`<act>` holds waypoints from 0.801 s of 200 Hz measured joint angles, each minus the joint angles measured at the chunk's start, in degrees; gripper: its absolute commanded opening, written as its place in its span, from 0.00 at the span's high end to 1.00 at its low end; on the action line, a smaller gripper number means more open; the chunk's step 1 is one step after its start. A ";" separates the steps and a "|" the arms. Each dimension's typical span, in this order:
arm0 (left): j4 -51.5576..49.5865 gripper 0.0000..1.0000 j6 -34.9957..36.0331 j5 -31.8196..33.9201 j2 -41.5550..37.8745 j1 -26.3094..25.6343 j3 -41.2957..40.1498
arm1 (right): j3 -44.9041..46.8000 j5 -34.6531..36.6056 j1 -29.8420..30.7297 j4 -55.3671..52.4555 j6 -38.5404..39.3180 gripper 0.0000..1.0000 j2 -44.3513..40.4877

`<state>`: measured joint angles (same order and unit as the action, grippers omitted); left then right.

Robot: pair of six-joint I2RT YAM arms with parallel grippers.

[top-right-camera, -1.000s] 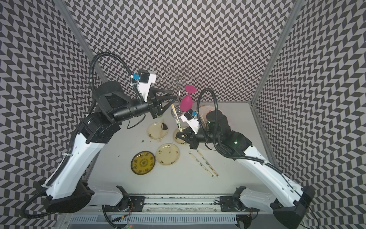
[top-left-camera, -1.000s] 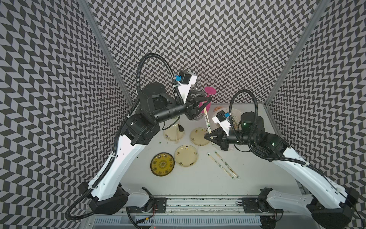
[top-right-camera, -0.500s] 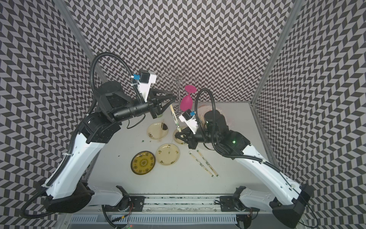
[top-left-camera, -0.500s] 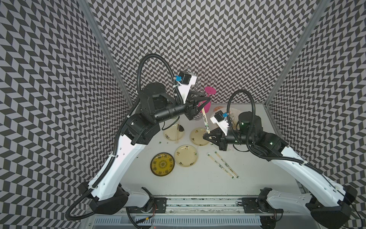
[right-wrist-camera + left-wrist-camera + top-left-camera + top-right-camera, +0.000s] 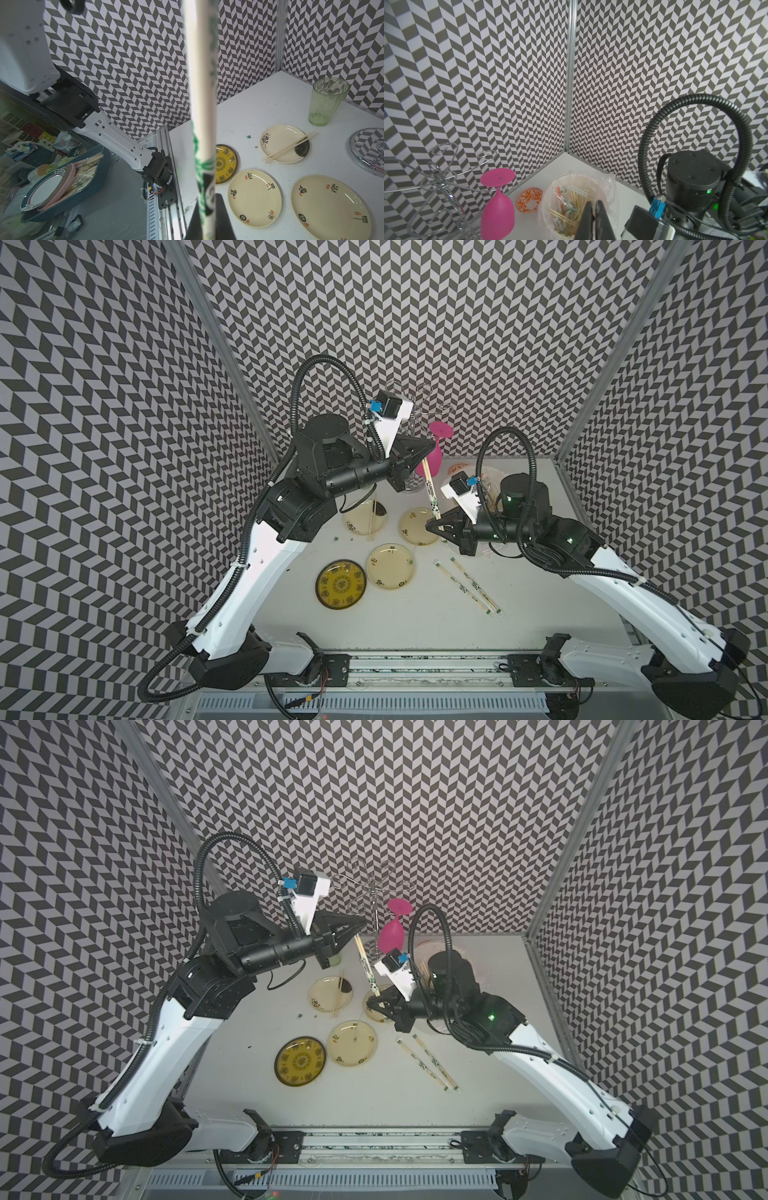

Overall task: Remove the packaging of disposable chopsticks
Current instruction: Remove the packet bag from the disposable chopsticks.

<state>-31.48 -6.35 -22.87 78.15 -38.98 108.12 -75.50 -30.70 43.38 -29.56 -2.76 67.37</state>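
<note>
Stripping one sleeved pair is the step in hand, judged to be at the grip-before-pull stage.

Top views: in both, the right gripper [image 5: 433, 526] is clamped on the low end of the chopsticks [image 5: 429, 487], over the sleeve [image 5: 435, 512] at its panda mark. The pair stands tilted above the far middle of the table [image 5: 415, 626]. Its upper end meets the tips of the left gripper [image 5: 430, 450]. Two more sleeved pairs [image 5: 465, 588] lie near right, untouched. A bare pair [image 5: 372, 516] rests across a far plate [image 5: 353, 522].

Left wrist view: the fingers [image 5: 586, 214] are closed together with nothing visible between them. A hold on the stick tip cannot be confirmed.

Right wrist view: the jaws are pinched tight on the green-printed sleeve, which rises straight out of them.

Next move, by my judgement: the arms draw apart along the pair's length, one keeping the film and the other the bamboo. A slipped pinch is the risk.
</note>
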 measured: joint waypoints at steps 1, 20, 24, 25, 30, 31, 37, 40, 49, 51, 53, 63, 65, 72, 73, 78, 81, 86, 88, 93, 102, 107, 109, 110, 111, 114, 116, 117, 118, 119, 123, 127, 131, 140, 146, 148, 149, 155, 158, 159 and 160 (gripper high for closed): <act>0.02 1.00 0.00 0.00 0.00 0.00 -0.02 | 0.00 0.02 0.00 0.00 -0.02 1.00 0.00; 0.09 1.00 0.11 -0.11 0.00 0.00 -0.11 | 0.00 0.26 0.00 -0.07 -0.11 1.00 0.00; 0.11 1.00 0.22 -0.11 0.00 0.00 -0.20 | -0.02 0.26 0.00 -0.09 -0.17 1.00 0.00; 0.13 1.00 0.24 -0.11 0.00 0.02 -0.24 | -0.02 0.24 0.00 -0.09 -0.22 1.00 0.00; 0.20 1.00 0.31 -0.07 -0.02 0.02 -0.35 | -0.04 0.24 0.00 -0.22 -0.28 1.00 0.02; 0.20 1.00 0.35 -0.04 -0.04 0.02 -0.42 | -0.07 0.24 0.00 -0.26 -0.31 1.00 0.02; 0.35 1.00 0.52 0.07 -0.07 0.02 -0.68 | -0.15 0.20 0.00 -0.52 -0.48 1.00 0.07; 0.39 1.00 0.74 0.13 -0.07 0.02 -0.76 | -0.20 0.17 0.00 -0.70 -0.52 1.00 0.11; 0.46 1.00 1.09 0.50 -0.07 0.02 -1.07 | -0.42 0.04 0.00 -1.25 -0.98 1.00 0.24; 0.46 1.00 1.20 0.59 -0.07 0.02 -1.11 | -0.44 0.04 0.00 -1.36 -1.05 1.00 0.24; 0.48 1.00 1.29 0.74 -0.07 0.02 -1.20 | -0.52 0.02 0.00 -1.49 -1.14 1.00 0.28; 0.46 1.00 1.90 1.60 -0.07 0.02 -1.51 | -1.07 0.00 0.00 -2.40 -1.62 1.00 0.52; 0.48 1.00 2.12 1.77 -0.07 0.02 -1.53 | -1.18 0.00 0.00 -2.54 -1.64 1.00 0.57; 0.46 1.00 2.67 2.60 -0.07 0.02 -1.64 | -1.75 0.00 0.00 -3.19 -1.97 1.00 0.87; 0.46 1.00 2.69 2.69 -0.07 0.02 -1.64 | -1.90 0.02 0.00 -3.41 -2.08 1.00 0.94; 0.48 1.00 3.17 3.37 -0.07 0.02 -1.79 | -2.36 0.00 0.00 -3.85 -2.25 1.00 1.20; 0.50 1.00 3.50 3.74 -0.07 0.00 -1.84 | -2.73 0.00 0.00 -4.22 -2.40 1.00 1.38; 0.52 1.00 4.04 4.44 -0.11 0.00 -1.97 | -3.34 0.00 0.00 -4.87 -2.60 1.00 1.73; 0.50 1.00 4.07 4.79 -0.11 0.00 -2.01 | -3.56 0.02 0.00 -5.16 -2.67 1.00 1.84; 0.52 1.00 4.55 5.51 -0.15 0.00 -2.21 | -4.04 0.02 0.00 -5.64 -2.84 1.00 2.12; 0.44 1.00 5.38 6.73 -0.17 0.00 -2.56 | -4.74 0.09 0.00 -6.56 -3.10 1.00 2.62; 0.33 1.00 5.86 7.32 -0.17 0.00 -2.69 | -5.05 0.09 0.00 -6.99 -3.34 1.00 2.86; 0.28 1.00 6.08 7.56 -0.17 0.00 -2.73 | -5.18 0.09 0.00 -7.23 -3.37 1.00 2.95; 0.26 1.00 6.14 7.67 -0.17 0.00 -2.75 | -5.20 0.09 0.00 -7.30 -3.41 1.00 2.99; 0.24 1.00 6.21 7.74 -0.17 0.00 -2.78 | -5.25 0.09 0.00 -7.37 -3.45 1.00 3.02; 0.15 1.00 6.58 8.11 -0.15 -0.02 -2.89 | -5.42 0.07 0.00 -7.69 -3.56 1.00 3.15; 0.09 1.00 6.75 8.28 -0.15 -0.04 -2.97 | -5.55 0.07 0.00 -7.85 -3.69 1.00 3.21; 0.07 1.00 6.78 8.31 -0.15 -0.04 -2.99 | -5.57 0.07 0.00 -7.93 -3.74 1.00 3.23; 0.04 1.00 6.91 8.57 -0.15 -0.04 -3.06 | -5.62 0.07 0.00 -8.07 -3.76 1.00 3.28; 0.04 1.00 6.99 8.72 -0.15 -0.07 -3.10 | -5.70 0.04 0.00 -8.17 -3.82 1.00 3.34; 0.02 1.00 7.30 9.03 -0.17 -0.11 -3.28 | -5.86 0.04 0.00 -8.48 -3.96 1.00 3.48; -0.02 1.00 7.76 9.57 -0.17 -0.20 -3.50 | -6.05 -0.02 0.00 -8.83 -4.20 1.00 3.61; -0.04 1.00 8.11 10.03 -0.17 -0.31 -3.65 | -6.23 -0.07 0.00 -9.11 -4.33 1.00 3.67; -0.02 1.00 8.96 11.21 -0.17 -0.59 -4.15 | -6.71 -0.20 0.00 -10.01 -4.72 1.00 3.96; -0.02 1.00 9.57 11.91 -0.17 -0.79 -4.46 | -6.99 -0.24 0.00 -10.71 -5.01 1.00 4.11; -0.02 1.00 9.81 12.17 -0.17 -0.81 -4.57 | -7.08 -0.24 0.00 -10.95 -5.11 1.00 4.17; -0.04 1.00 9.86 12.24 -0.17 -0.83 -4.59 | -7.10 -0.22 0.00 -11.04 -5.14 1.00 4.20; -0.04 1.00 10.47 13.00 -0.17 -1.03 -4.92 | -7.39 -0.22 0.00 -11.58 -5.33 1.00 4.33; -0.02 1.00 10.80 13.33 -0.17 -1.11 -5.14 | -7.54 -0.22 0.00 -11.91 -5.46 1.00 4.39; -0.02 1.00 10.91 13.40 -0.17 -1.14 -5.18 | -7.63 -0.20 0.00 -12.09 -5.46 1.00 4.46; 0.00 1.00 11.06 13.55 -0.17 -1.16 -5.27 | -7.67 -0.22 0.00 -12.17 -5.49 1.00 4.48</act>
<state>-31.48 4.71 -9.32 77.97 -40.14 102.85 -83.18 -30.92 43.38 -41.74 -8.25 71.85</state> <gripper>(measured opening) 0.049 0.066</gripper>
